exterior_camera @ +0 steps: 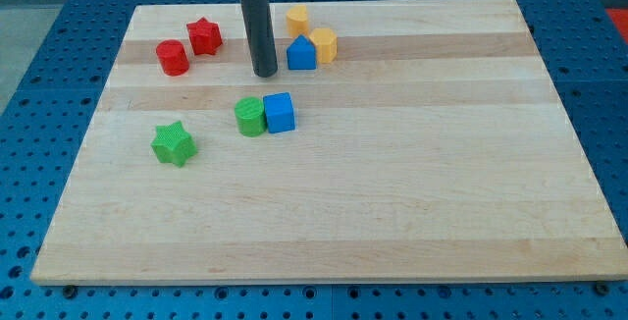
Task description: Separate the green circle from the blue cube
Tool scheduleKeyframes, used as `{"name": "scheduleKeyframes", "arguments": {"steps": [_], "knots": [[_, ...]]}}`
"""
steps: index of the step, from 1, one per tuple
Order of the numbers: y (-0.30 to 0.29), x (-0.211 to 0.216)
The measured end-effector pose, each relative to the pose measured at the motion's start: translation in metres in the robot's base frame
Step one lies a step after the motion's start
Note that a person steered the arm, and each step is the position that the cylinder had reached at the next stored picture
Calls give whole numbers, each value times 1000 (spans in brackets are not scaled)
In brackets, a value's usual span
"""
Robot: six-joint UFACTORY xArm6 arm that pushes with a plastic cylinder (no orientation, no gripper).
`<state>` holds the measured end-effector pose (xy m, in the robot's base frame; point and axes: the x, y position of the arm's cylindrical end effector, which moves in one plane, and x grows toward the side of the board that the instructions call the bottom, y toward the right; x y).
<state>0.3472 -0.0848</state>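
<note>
The green circle (250, 117) sits left of centre on the wooden board, touching the blue cube (280, 112) on its right side. My tip (264, 73) is the lower end of the dark rod that comes down from the view's top. It rests on the board just above the pair, a small gap away from both, roughly over the seam between them.
A green star (174, 143) lies to the lower left. A red cylinder (173, 57) and a red star (204, 36) are at the upper left. A blue house-shaped block (301, 53) and two yellow blocks (297, 19) (324, 43) sit right of the rod. The board (412, 183) rests on a blue pegboard table.
</note>
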Motion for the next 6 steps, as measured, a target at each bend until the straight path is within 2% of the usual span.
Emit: {"name": "scheduleKeyframes", "arguments": {"steps": [2,5,6], "knots": [[0,70],[-15,86],[-18,119]]}}
